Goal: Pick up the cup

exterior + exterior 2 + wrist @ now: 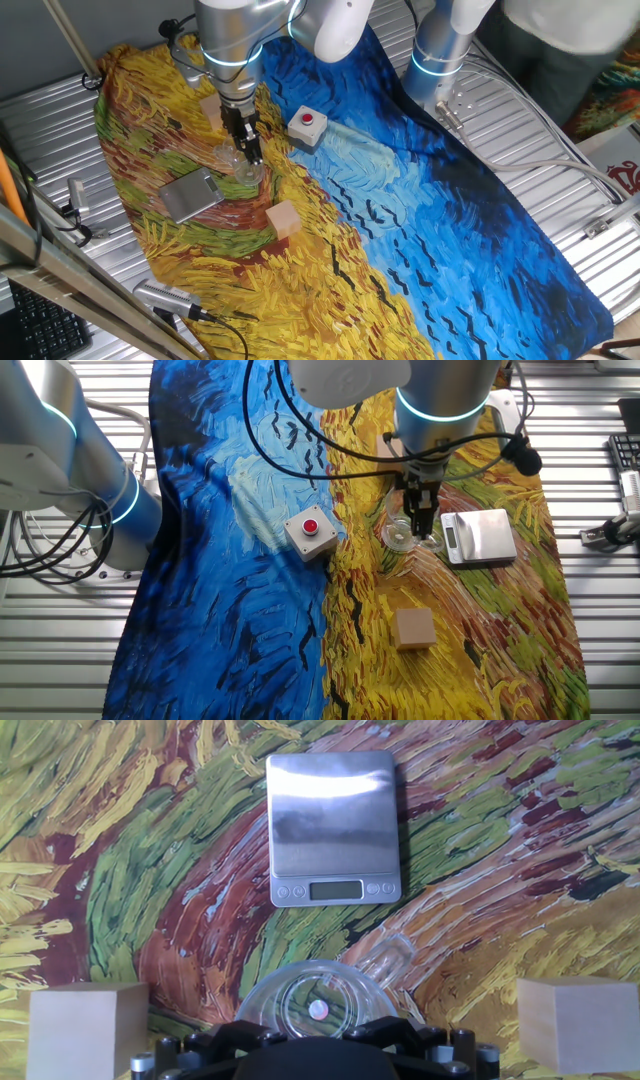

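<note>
Directly below the end effector (419,532), at its fingertips: the cup (318,1004), clear, upright on the table (480,230). Released, fingers open over the cup's rim. Just beyond: a flat grey scale (333,826). To either side: wooden cubes (88,1029) and (580,1023). Farther off: a red-button box (311,533).
</note>
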